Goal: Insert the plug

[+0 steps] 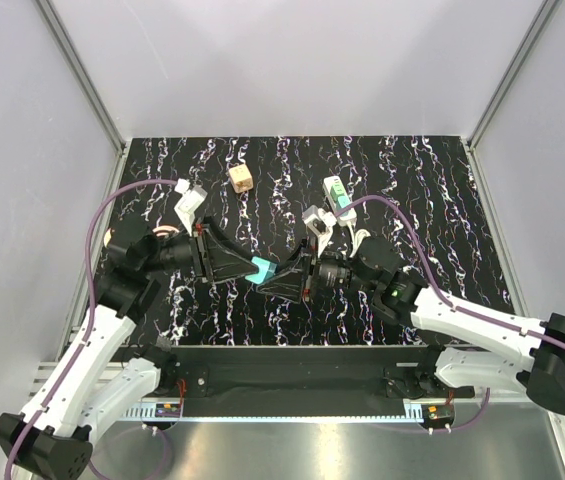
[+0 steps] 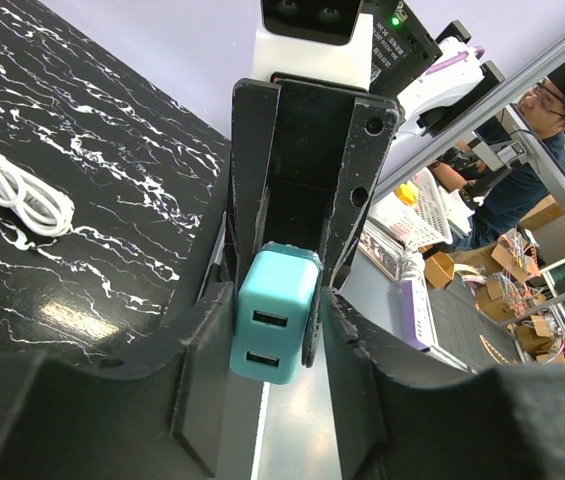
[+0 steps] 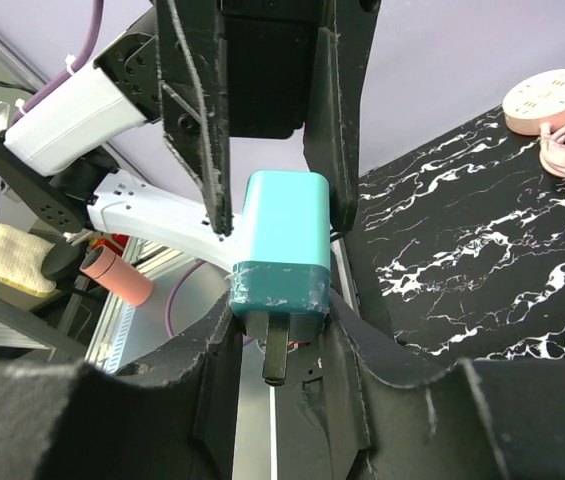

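The black, white-veined table [image 1: 442,230] fills my overhead feed, with pale grey walls around it. At the far side, right of centre, is a small light-green body touching the far end of the white power strip [image 1: 343,208]. From this height I cannot tell whether it is seated in the strip or only resting on it. Neither arm is near it.

Both arms meet nearer to me, at mid-table, around the plug, a teal block [image 1: 260,270]. My left gripper [image 1: 245,262] reaches in from the left and my right gripper [image 1: 274,278] from the right, their tips overlapping at the block. On the left wrist feed the block's face with two ports points at the lens, and the left fingers [image 2: 212,330] sit narrow around its sides. On the right wrist feed I see its prong end, with the right fingers [image 3: 224,330] pressed on the darker teal band. So only the right gripper is closed on that block, which is held off the table.

A wooden cube [image 1: 240,178] sits far left of the white power strip. A coiled white cord [image 2: 17,190] and a round pink power strip [image 3: 549,98] lie on the table.
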Controlling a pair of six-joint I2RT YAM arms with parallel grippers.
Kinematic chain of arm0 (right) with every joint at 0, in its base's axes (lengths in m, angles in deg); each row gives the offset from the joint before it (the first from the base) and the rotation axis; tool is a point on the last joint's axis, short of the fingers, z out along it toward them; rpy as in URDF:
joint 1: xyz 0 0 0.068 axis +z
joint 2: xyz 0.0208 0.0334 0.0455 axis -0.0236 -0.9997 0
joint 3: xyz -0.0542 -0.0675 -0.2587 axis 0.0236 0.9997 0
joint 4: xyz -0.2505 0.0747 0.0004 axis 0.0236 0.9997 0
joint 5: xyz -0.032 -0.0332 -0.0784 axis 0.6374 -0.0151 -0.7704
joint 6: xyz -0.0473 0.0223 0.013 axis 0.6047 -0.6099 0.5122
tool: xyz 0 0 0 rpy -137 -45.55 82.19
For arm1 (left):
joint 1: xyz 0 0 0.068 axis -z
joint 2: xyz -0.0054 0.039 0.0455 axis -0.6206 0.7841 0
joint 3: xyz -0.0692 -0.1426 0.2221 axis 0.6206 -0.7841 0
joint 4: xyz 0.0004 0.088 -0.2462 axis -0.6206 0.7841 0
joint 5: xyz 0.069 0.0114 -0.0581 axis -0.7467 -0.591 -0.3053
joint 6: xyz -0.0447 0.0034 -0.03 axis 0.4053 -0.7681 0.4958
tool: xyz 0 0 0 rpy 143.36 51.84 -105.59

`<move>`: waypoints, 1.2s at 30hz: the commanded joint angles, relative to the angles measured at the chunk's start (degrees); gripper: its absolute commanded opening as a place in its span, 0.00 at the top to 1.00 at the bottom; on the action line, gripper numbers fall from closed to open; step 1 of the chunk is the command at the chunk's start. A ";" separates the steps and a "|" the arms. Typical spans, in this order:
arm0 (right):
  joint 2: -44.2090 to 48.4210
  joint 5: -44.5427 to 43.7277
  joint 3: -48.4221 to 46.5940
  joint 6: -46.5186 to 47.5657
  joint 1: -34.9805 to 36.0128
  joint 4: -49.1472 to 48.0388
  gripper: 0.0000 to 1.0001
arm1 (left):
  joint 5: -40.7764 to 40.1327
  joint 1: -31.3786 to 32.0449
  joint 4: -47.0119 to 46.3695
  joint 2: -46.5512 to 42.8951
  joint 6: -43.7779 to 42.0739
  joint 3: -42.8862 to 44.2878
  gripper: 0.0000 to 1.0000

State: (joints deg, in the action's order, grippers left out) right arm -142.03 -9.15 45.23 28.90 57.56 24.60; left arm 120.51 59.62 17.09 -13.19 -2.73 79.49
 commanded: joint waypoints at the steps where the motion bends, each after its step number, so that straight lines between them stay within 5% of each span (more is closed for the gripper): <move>1: -0.72 0.02 -2.06 -0.35 -0.04 -3.39 1.00 | 2.36 0.98 -4.64 -0.57 1.07 -0.47 0.59; 10: -1.25 0.46 -2.15 -0.44 -0.13 -3.92 1.00 | 4.47 0.98 -4.81 -0.48 0.01 -1.53 0.54; 12: -0.99 0.55 -1.89 0.08 -0.04 -4.01 1.00 | 5.69 0.98 -5.16 -0.22 0.01 -1.62 0.62; 16: -0.19 -0.59 -1.88 1.23 -0.13 -2.52 1.00 | 7.02 0.98 -11.30 -0.57 3.60 -2.75 1.00; 19: 0.16 -1.82 -2.15 1.76 -0.13 -1.03 0.78 | 6.41 0.98 -14.83 -0.57 6.51 -3.46 1.00; 20: 0.16 -2.43 -2.23 1.84 -0.13 -0.59 0.55 | 5.97 0.98 -14.05 -0.39 6.25 -3.20 1.00; 24: 3.57 -4.81 -1.97 4.03 -0.13 3.01 0.13 | -0.69 0.81 3.99 1.18 -4.07 2.75 1.00; 27: 7.43 -7.79 -1.53 6.67 -0.13 7.49 0.01 | -7.36 -0.33 17.54 3.64 -11.56 8.46 1.00; 36: 18.95 -22.74 1.27 11.42 -0.13 19.28 0.00 | -36.63 -17.55 37.35 11.47 -14.14 17.10 1.00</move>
State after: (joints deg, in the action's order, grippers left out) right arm -126.23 -25.28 45.29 37.01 57.45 39.95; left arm 99.62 46.64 45.53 -2.74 -15.32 92.93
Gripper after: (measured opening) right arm 0.994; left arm 0.311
